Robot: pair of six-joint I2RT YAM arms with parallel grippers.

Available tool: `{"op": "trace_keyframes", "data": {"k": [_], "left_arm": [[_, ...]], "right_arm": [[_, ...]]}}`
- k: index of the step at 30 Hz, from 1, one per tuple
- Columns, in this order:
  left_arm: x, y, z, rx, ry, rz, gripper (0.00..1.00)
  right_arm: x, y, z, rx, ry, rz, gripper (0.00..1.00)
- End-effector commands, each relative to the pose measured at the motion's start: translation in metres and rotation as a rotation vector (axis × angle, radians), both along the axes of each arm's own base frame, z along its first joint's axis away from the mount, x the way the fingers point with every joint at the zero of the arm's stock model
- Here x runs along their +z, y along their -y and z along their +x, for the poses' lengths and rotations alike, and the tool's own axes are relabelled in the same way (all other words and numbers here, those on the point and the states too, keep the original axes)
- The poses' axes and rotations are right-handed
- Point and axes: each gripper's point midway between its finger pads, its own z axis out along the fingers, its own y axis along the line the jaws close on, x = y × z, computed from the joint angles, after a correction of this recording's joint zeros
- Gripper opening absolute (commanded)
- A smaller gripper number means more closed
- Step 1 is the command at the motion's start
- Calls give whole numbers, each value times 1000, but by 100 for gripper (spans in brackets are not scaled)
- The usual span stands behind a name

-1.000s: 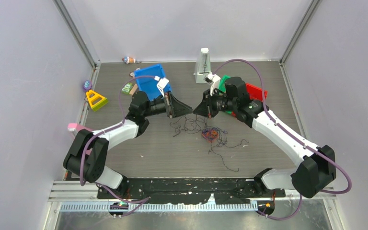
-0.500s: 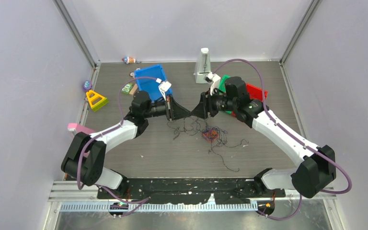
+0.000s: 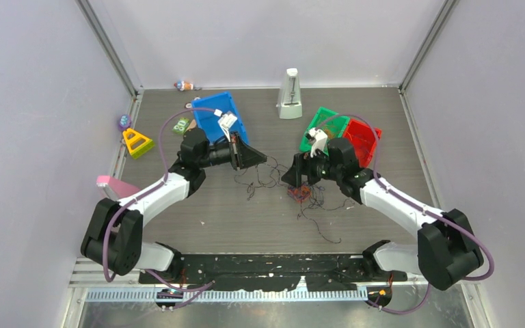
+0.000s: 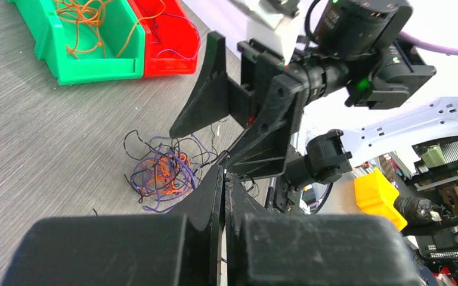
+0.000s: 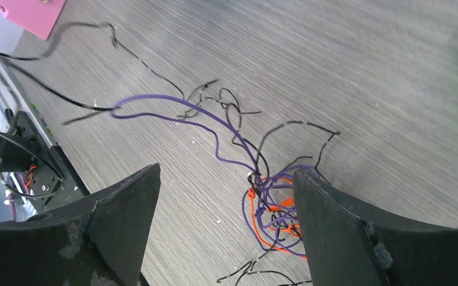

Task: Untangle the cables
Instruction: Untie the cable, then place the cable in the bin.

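The cables are thin purple, orange and black strands knotted in a small clump (image 3: 299, 193) mid-table, with loose black strands trailing left and toward the near edge. My right gripper (image 3: 292, 179) hangs open just over the clump (image 5: 274, 208), its left finger over bare table and its right finger (image 5: 358, 232) over the clump's edge; nothing is held between them (image 5: 226, 173). My left gripper (image 3: 263, 161) is shut a little left of and beyond the clump (image 4: 164, 173). A black strand (image 5: 42, 92) rises off the table toward its tip (image 4: 224, 174).
A green bin (image 3: 335, 121) with orange strands and a red bin (image 3: 366, 133) with purple ones stand behind the right arm. A blue bin (image 3: 212, 113), a white upright gadget (image 3: 290, 96), a yellow triangle (image 3: 137, 142) and a pink block (image 3: 109, 183) lie around the edges.
The grippers met tip to tip. The left one shut, then the right one opened, drew back and dropped toward the clump. The left gripper shifted slightly left.
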Motion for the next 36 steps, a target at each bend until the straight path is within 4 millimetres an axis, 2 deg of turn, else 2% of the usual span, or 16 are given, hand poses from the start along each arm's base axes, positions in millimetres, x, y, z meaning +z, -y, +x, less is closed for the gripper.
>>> {"op": "trace_keyframes", "data": {"k": [1, 4, 8, 10, 12, 14, 18, 19, 21, 25, 30, 31, 32, 33, 34, 36], "left_arm": [[24, -2, 3, 13, 79, -18, 0], [25, -3, 3, 20, 82, -14, 0], [27, -8, 6, 48, 82, -9, 0], [29, -15, 12, 85, 83, -8, 0], [26, -27, 21, 158, 74, -1, 0], [21, -46, 33, 275, 59, 17, 0], [-11, -94, 55, 561, 2, 168, 0], [-19, -102, 56, 601, -5, 217, 0], [-34, -116, 57, 655, -26, 296, 0], [-49, -118, 53, 649, -33, 408, 0], [-84, -108, 39, 608, -52, 641, 0], [-90, -106, 37, 599, -52, 679, 1], [-97, -103, 35, 584, -54, 716, 3], [-102, -100, 32, 564, -61, 744, 5], [-108, -95, 30, 540, -66, 763, 9], [-118, -86, 27, 499, -86, 794, 26]], "right_arm": [[12, -7, 25, -60, 91, 97, 85], [-8, -9, 31, -82, 44, 64, 80], [-27, -4, 40, -133, 2, 2, 63], [-40, 3, 43, -175, -31, -43, 35], [-55, 18, 44, -248, -81, -105, 11], [-63, 42, 48, -371, -110, -137, 6], [-78, 97, 45, -581, -208, -51, 5], [-87, 105, 38, -604, -229, -45, 5], [-78, 122, 39, -661, -200, -15, 5], [-67, 123, 38, -633, -163, -23, 6], [-54, 118, 39, -601, -140, -12, 36], [-49, 118, 39, -597, -126, -8, 49], [-47, 118, 39, -596, -123, -7, 56], [-43, 118, 39, -592, -110, -3, 67], [-42, 118, 38, -590, -108, -4, 73], [-36, 118, 37, -581, -93, 0, 82]]}}
